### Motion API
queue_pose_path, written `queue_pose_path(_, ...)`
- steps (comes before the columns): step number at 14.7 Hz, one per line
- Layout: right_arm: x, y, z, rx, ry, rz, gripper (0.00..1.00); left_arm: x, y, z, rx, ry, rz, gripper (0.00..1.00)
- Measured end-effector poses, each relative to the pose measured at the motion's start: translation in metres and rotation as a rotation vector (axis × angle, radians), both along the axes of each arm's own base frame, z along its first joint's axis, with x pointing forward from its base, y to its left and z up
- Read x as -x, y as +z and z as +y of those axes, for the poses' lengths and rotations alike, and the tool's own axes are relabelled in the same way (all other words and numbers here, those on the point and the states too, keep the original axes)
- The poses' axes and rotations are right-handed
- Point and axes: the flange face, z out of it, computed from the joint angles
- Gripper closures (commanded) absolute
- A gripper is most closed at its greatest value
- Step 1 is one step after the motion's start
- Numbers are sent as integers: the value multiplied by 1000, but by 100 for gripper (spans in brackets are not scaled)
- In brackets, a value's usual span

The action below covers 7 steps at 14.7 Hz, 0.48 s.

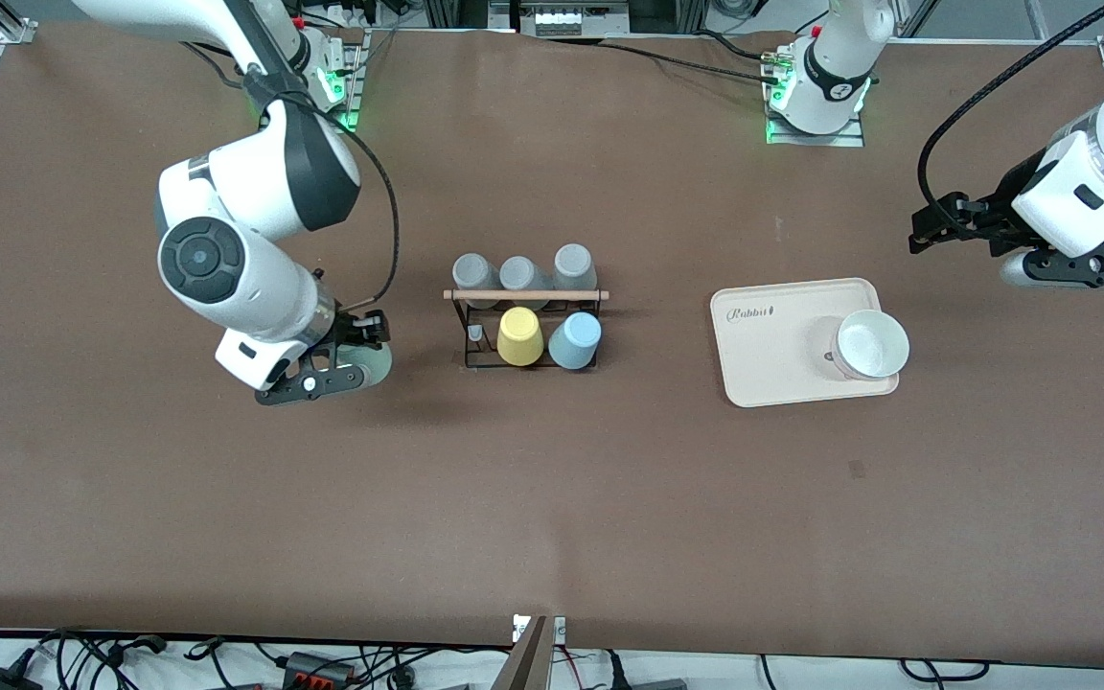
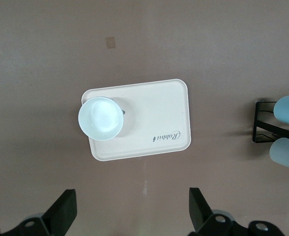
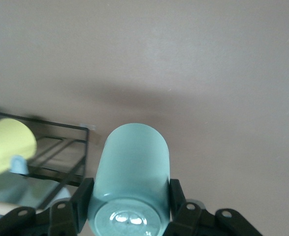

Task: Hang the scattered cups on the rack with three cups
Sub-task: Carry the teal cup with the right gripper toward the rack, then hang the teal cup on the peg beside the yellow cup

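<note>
Beside the rack (image 1: 525, 326), toward the right arm's end of the table, the right claw (image 1: 346, 369) hangs above the brown table (image 1: 552, 498) with the mint green cup (image 3: 131, 182) pinched between its two fingers. The cup lies on its side in the grip, its closed bottom facing the wrist and its mouth turned away from the wrist, which I take to be so it can slide onto a peg mouth first. The fingers press on the cup's round wall from both sides, spread only as wide as the cup itself. On the rack, the blue cup (image 1: 575, 341) already sits on a front peg next to a yellow cup (image 1: 519, 336), and three grey cups (image 1: 521, 273) fill the row behind the wooden rod (image 1: 525, 295). One front peg, the one closest to the right claw, looks bare, and that seems the spot this cup is meant for. Over by the left arm's end, the left claw (image 2: 133, 211) waits above the table near the cream tray (image 1: 772, 359), its fingers spread wide and holding nothing; a white bowl (image 1: 870, 345) rests on that tray.
</note>
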Motion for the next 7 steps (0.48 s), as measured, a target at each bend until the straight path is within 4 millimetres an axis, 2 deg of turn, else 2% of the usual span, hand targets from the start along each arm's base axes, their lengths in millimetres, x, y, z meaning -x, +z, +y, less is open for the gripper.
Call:
queue_pose_path(3, 9, -1, 24, -63, -125, 44, 72, 0, 0, 0, 0, 0, 0, 0)
queue_pose_path(7, 29, -10, 72, -58, -212, 55, 72, 0, 0, 0, 0, 0, 0, 0)
